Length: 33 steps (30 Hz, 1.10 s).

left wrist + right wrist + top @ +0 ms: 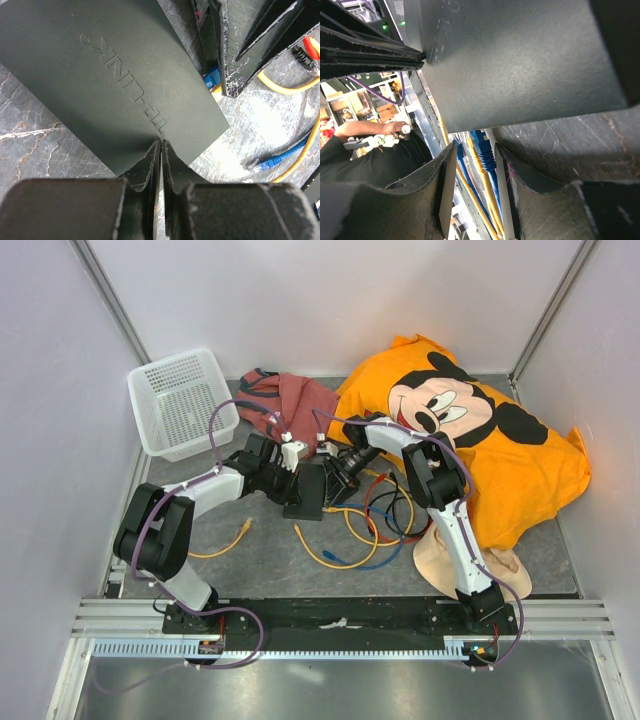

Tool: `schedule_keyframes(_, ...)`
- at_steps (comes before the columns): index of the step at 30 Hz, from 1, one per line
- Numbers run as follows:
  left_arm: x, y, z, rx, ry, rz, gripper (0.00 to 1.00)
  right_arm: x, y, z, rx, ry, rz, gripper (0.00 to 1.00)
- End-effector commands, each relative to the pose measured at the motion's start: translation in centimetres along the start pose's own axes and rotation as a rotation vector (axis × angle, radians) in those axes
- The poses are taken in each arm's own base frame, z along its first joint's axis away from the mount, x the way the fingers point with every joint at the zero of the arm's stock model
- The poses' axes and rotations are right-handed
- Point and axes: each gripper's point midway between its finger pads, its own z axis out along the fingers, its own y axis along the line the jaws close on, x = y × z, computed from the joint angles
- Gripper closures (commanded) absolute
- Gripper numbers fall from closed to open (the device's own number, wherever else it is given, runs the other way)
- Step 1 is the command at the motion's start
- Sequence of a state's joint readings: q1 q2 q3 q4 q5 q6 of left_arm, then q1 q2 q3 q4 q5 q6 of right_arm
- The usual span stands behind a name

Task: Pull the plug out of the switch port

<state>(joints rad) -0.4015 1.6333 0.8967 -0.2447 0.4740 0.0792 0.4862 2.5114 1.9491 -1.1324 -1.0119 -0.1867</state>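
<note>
Switch (305, 490) sits on the grey marbled table (260, 560), near centre of the top view, its long side running 12 to 6.

Left gripper (161, 150) reaches it from about 10 o'clock. Its fingers are pressed nearly together with only a slit between them. The tips are set against the switch's top face, just below the embossed TP-LINK lettering (whether they clamp anything, cannot tell).

Right gripper (475, 146) meets the switch from about 2 o'clock. Its fingers are spread, one on each side of the blue plug (485, 150) that sticks out from the switch's edge. A gap shows on both sides of the plug. A yellow cable (476, 167) runs alongside it.

Loose cables (365, 525) in yellow, blue and red tangle at 4 o'clock of the switch. White basket (180, 400) at 10 o'clock, red cloth (300, 395) at 12, orange Mickey Mouse cloth (480, 440) at 2 to 3.
</note>
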Motion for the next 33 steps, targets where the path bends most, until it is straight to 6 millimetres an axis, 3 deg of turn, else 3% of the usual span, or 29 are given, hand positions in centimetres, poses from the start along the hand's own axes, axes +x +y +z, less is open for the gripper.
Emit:
schedule_keyframes(1, 2.8, 0.9, -0.2, -0.045, 0.103, 0.02, 0.89, -2.4, -4.9, 1.9, 0.144, -0.04, -0.143, 0.55)
schedule_keyframes(14, 3.0, 0.9, 0.3, -0.031, 0.12, 0.006, 0.89, -2.7, -5.6, 2.4, 0.254, -0.07, -0.041, 0.6)
schedule_keyframes(20, 3.1, 1.0, 0.4, -0.032, 0.128, 0.009, 0.89, -1.9, -6.9, 2.6, 0.36, -0.052, -0.006, 0.71)
schedule_keyframes(26, 3.2, 1.0, 0.5, -0.029, 0.133, 0.009, 0.89, -2.1, -7.0, 1.9, 0.414, -0.061, -0.011, 0.78)
schedule_keyframes(30, 3.3, 1.0, 0.6, -0.026, 0.137, 0.007, 0.89, -1.3, -8.1, 1.3, 0.481, -0.03, -0.019, 0.95)
schedule_keyframes(33, 3.2, 0.9, 0.6, -0.022, 0.135, 0.008, 0.89, -0.1, -8.9, 0.2, 0.508, -0.001, -0.009, 0.98)
